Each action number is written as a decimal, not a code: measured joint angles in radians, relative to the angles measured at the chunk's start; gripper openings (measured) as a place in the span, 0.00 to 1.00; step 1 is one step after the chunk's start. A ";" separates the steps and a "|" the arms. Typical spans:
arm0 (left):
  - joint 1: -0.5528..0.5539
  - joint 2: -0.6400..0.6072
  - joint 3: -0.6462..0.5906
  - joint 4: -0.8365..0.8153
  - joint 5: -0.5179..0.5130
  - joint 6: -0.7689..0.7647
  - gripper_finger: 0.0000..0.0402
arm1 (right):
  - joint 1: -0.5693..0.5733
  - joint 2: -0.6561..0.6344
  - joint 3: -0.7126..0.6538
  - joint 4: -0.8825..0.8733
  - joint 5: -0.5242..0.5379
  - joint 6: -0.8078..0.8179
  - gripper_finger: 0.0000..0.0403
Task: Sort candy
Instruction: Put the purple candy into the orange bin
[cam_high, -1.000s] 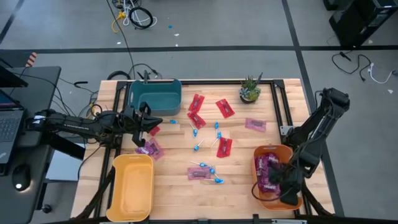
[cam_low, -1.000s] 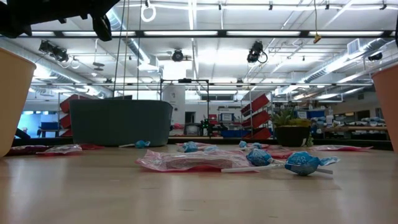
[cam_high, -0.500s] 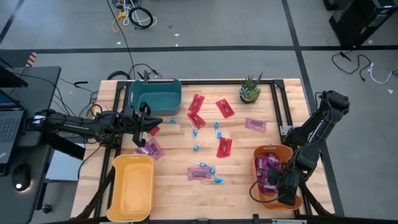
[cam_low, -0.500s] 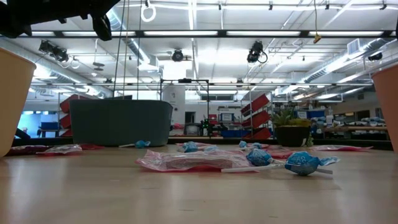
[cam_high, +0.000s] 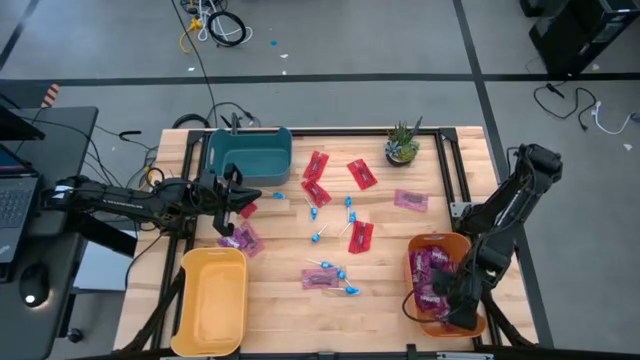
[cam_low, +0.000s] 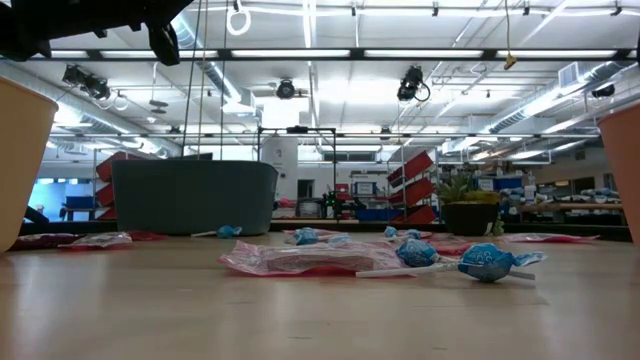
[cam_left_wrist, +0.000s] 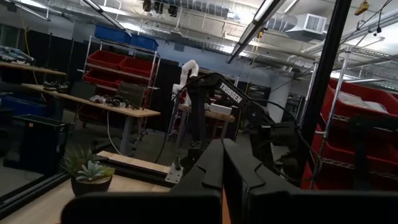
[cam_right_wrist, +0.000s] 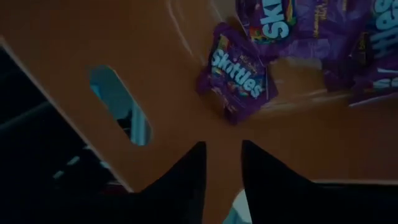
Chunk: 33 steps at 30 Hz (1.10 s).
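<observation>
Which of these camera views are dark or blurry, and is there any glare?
Right wrist view: dim inside the orange bin, though the purple packet stays readable. Left wrist view: the pincer is a dark silhouette against the lit room. Low view: bright ceiling lights glare; nearest tabletop is soft. High view: evenly lit.

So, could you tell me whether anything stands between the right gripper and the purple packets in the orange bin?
Nothing visible does. The right gripper hangs inside the orange bin, fingers apart and empty, with a purple Skittles packet lying unobstructed just ahead of its fingertips.
</observation>
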 joint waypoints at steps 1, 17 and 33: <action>0.000 0.000 0.000 0.000 0.000 0.000 0.00 | -0.003 -0.009 0.000 0.008 0.000 0.015 0.21; 0.000 0.000 0.000 -0.083 0.001 -0.030 0.00 | -0.013 -0.270 0.000 0.063 0.352 0.157 0.06; 0.000 0.000 0.000 -0.112 0.001 -0.086 0.00 | -0.344 -0.287 0.001 0.314 0.682 -0.645 0.00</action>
